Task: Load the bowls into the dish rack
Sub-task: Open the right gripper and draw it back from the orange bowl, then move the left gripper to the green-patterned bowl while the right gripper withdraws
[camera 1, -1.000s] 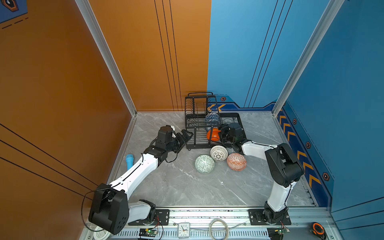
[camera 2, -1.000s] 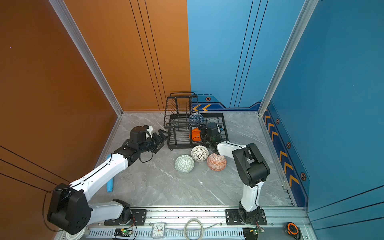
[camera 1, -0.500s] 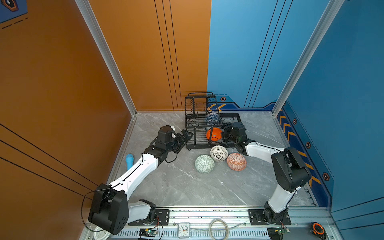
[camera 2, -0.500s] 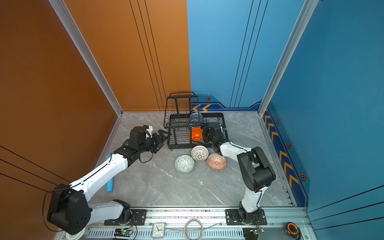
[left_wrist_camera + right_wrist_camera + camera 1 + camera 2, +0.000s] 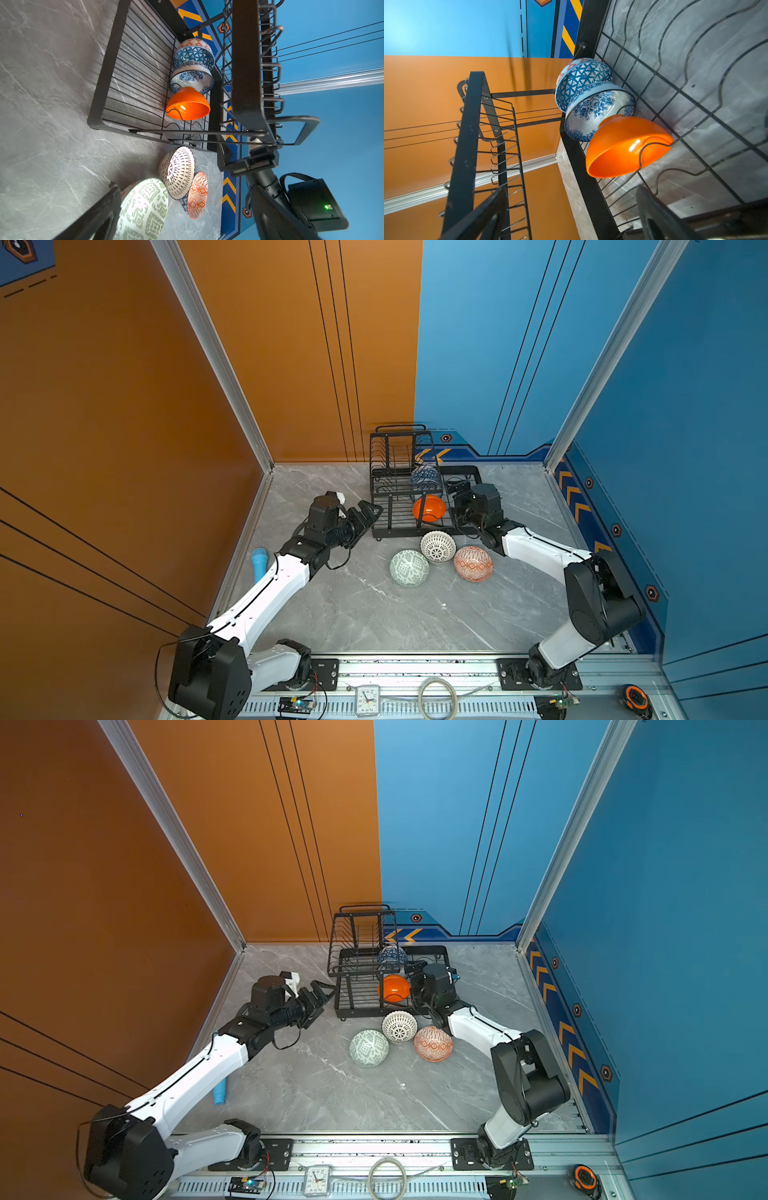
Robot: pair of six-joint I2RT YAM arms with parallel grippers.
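Note:
The black wire dish rack (image 5: 461,469) stands at the back of the table. In its lower tier three bowls lean in a row: a blue geometric one (image 5: 424,477), a white and blue floral one (image 5: 192,80) and a glossy orange one (image 5: 429,508). A pale green bowl (image 5: 409,568), a white-black lattice bowl (image 5: 437,546) and an orange-white diamond bowl (image 5: 473,563) lie on the table in front. My right gripper (image 5: 453,504) is open just right of the orange bowl, holding nothing. My left gripper (image 5: 368,512) is open and empty by the rack's left front corner.
A light-blue cylinder (image 5: 258,564) lies near the left wall. A further orange-patterned bowl (image 5: 195,42) shows behind the blue geometric one. Along the front rail sit a clock (image 5: 367,700), a cable coil (image 5: 437,699) and a tape measure (image 5: 636,697). Walls enclose three sides.
My right gripper has opened and let go of the orange bowl, which now leans in the rack's lower tier. The left arm has drawn back slightly.

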